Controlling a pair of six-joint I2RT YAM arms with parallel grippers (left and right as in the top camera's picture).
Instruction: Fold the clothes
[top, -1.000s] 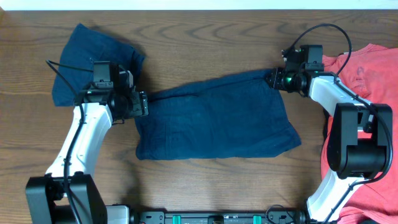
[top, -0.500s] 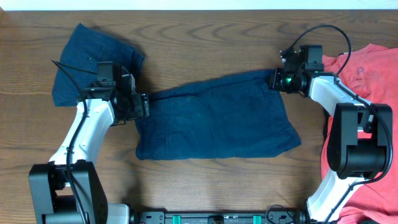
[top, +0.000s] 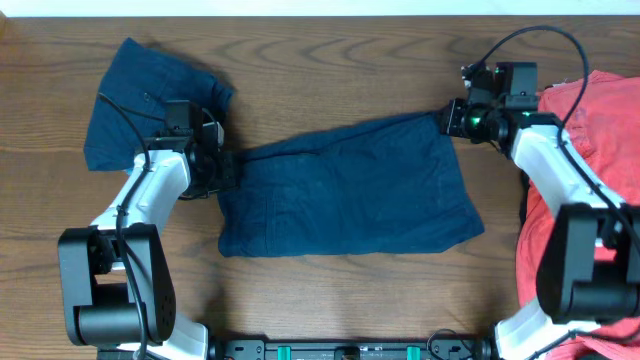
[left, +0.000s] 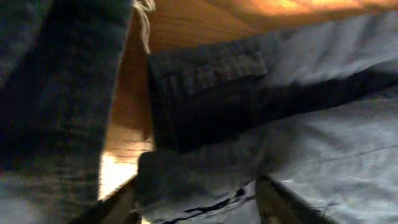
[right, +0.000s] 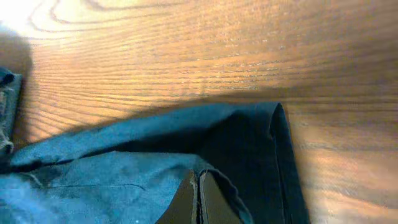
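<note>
Dark navy shorts (top: 350, 190) lie spread flat in the middle of the table. My left gripper (top: 226, 170) is at their left edge. In the left wrist view its fingers (left: 196, 202) are wide apart, with a fold of the shorts (left: 249, 112) lying between them. My right gripper (top: 450, 118) is at the shorts' far right corner. In the right wrist view its fingers (right: 199, 199) are pressed together on the cloth edge (right: 249, 143). A second pair of navy shorts (top: 140, 95) lies folded at the far left.
A red garment (top: 590, 200) lies at the right edge under the right arm. The table is brown wood (top: 330, 60). The second pair of shorts fills the left side of the left wrist view (left: 56, 93).
My right gripper has moved a little right and away, keeping the shorts' corner. My left arm has swung slightly inward, with its gripper still at the shorts' left edge.
</note>
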